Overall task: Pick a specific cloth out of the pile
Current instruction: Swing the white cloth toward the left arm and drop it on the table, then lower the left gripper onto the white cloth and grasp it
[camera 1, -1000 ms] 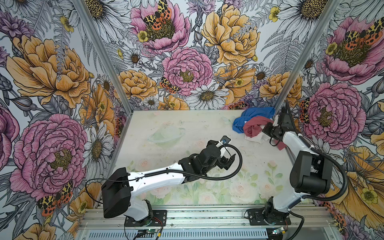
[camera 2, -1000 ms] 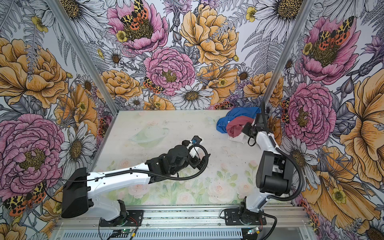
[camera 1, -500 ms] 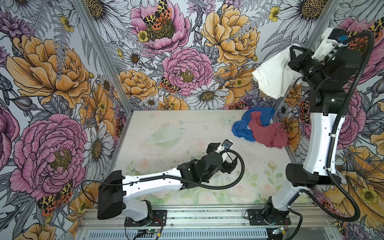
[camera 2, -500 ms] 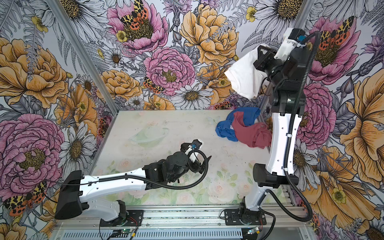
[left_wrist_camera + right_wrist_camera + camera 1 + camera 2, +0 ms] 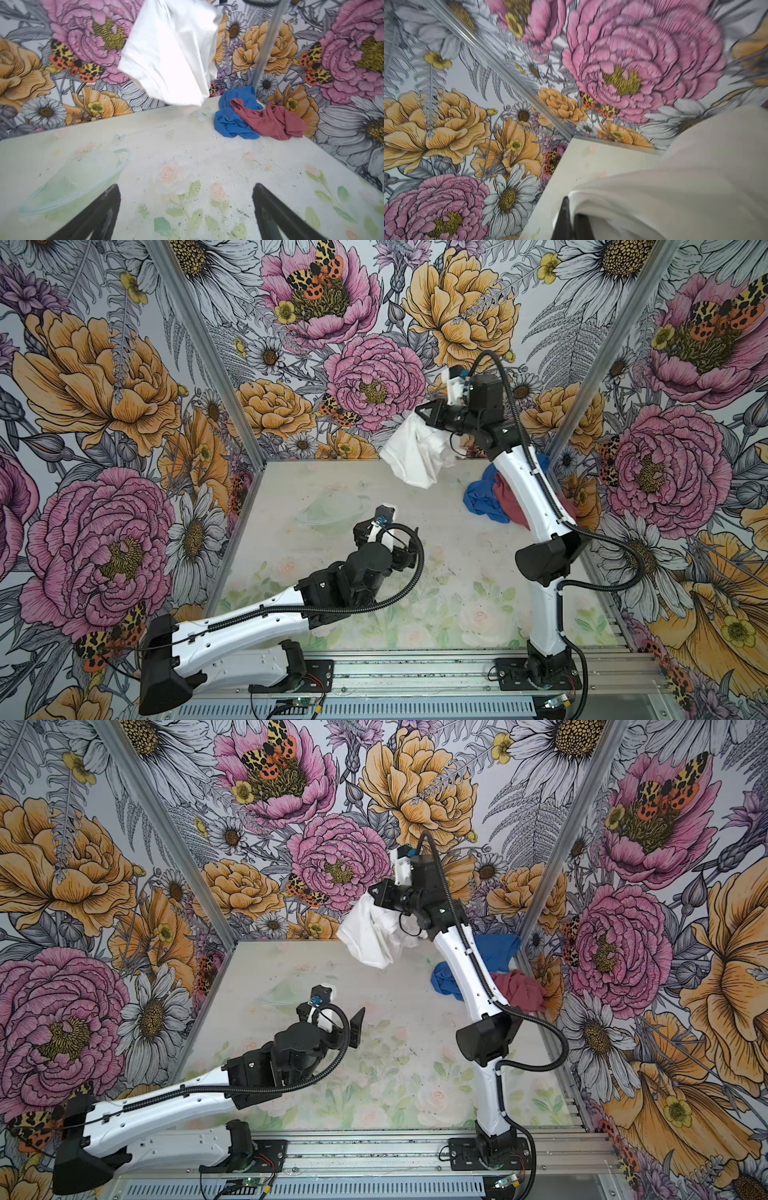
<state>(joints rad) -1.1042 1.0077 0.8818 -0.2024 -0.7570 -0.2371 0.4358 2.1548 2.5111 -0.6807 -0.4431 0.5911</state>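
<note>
My right fingers (image 5: 427, 415) clenched the cloth (image 5: 415, 456) aloft, my left fingers (image 5: 97, 216) hung released; carrying it clear of the pile (image 5: 484, 502) seemed wise.

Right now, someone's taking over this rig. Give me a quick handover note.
Right gripper: shut on the white cloth, held up in the air over the back of the table.
Left gripper: open, empty, low over mid-table.
Pile: blue cloth and maroon cloth lie in the table's back right corner.
Done: white cloth is out of the pile.
Left: probably set it down apart from the pile and release.
</note>
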